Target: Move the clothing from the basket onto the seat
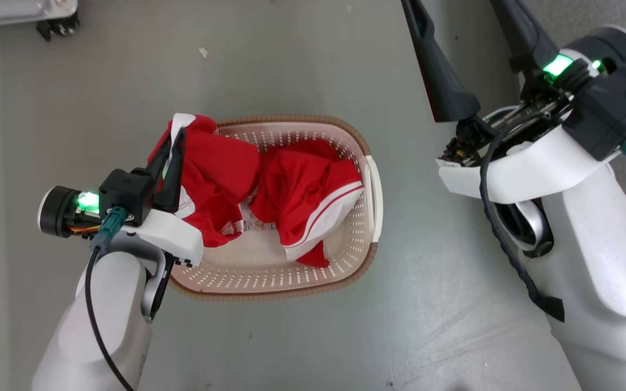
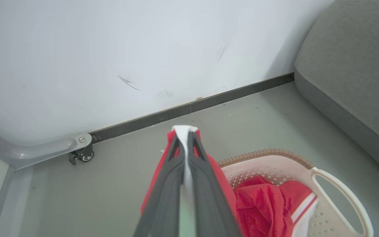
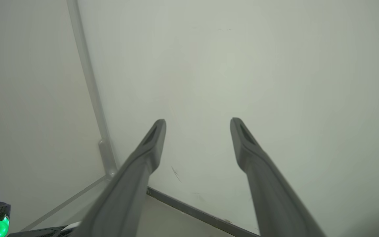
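Red clothing with white stripes sits in the basket, a cream plastic tub with rows of small holes and a brown rim. The basket stands on the grey floor at the centre of the head view. One piece lies crumpled against the basket wall at 3 o'clock. A second piece hangs over the rim at 10 o'clock, with its lower folds inside the basket. The left gripper is at 9 o'clock of the basket, its jaws clamped together on this piece. In the left wrist view a white edge of the fabric shows between the two dark fingers. The right gripper is at 2 o'clock in the head view, well apart from the basket. Its jaws are spread wide and grasp nothing, and they face a pale wall. The grey sofa is at 2 o'clock in the left wrist view, near the basket. A dark baseboard runs below the white wall. A small caster sits at 8 o'clock.
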You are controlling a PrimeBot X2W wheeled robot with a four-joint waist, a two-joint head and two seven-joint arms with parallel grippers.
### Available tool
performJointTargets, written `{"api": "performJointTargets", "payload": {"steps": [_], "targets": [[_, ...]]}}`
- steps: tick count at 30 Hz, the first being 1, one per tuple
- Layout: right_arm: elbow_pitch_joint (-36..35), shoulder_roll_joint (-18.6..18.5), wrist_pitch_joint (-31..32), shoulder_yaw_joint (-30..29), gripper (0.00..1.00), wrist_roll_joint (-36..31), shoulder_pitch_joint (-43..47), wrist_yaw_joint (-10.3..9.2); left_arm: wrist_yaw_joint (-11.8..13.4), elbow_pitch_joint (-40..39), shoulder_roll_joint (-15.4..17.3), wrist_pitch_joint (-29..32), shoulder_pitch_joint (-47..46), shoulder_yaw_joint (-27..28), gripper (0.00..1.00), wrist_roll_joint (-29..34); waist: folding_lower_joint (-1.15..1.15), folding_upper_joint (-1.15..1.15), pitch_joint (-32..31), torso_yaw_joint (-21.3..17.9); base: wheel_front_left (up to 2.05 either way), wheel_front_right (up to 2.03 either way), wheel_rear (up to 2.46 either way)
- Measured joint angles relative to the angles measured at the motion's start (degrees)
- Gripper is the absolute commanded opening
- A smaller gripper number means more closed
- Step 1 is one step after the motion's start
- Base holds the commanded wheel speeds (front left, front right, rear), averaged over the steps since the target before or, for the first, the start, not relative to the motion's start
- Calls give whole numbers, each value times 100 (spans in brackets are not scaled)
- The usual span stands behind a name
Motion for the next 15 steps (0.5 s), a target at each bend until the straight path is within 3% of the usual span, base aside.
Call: {"api": "performJointTargets", "payload": {"steps": [15], "targets": [[299, -29, 1, -216, 100, 0, 577, 0, -18, -657, -38, -1, 559, 350, 0, -297, 0, 0, -829, 99, 0, 0, 0]]}}
